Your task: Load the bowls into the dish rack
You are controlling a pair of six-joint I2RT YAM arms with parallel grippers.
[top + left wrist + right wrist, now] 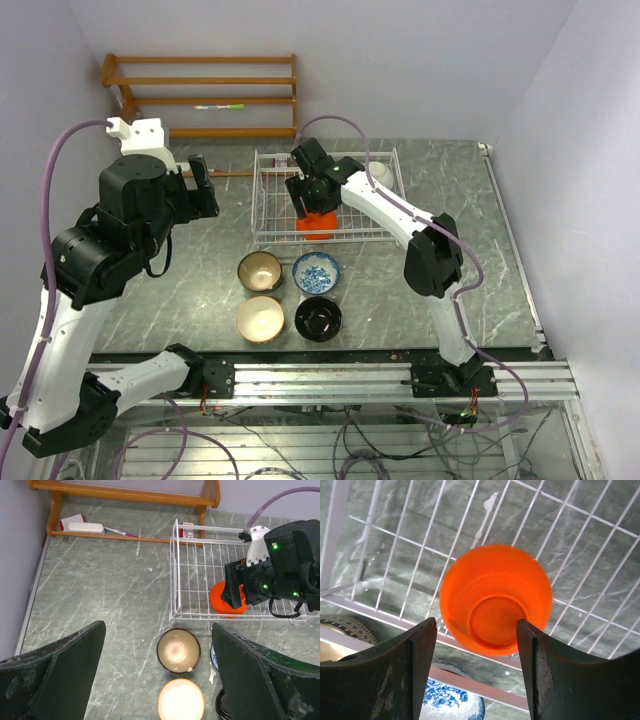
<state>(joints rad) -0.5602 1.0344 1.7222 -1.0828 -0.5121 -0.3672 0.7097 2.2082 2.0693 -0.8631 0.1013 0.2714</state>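
The white wire dish rack (270, 200) stands at the table's back middle. An orange-red bowl (317, 225) lies bottom-up inside its front edge, and a white bowl (380, 172) sits in its back right corner. My right gripper (312, 197) hovers open just above the orange bowl (495, 597), one finger on each side. On the table in front of the rack are the brown bowl (259, 270), the blue-and-white bowl (316, 272), the cream bowl (260, 319) and the black bowl (318, 318). My left gripper (200, 185) is open and empty, high up left of the rack.
An orange-brown wooden shelf (200, 95) stands against the back wall, with a pen and a white object (86, 528) on its lowest slat. A metal rail (510, 240) runs along the table's right edge. Walls close in at left and right.
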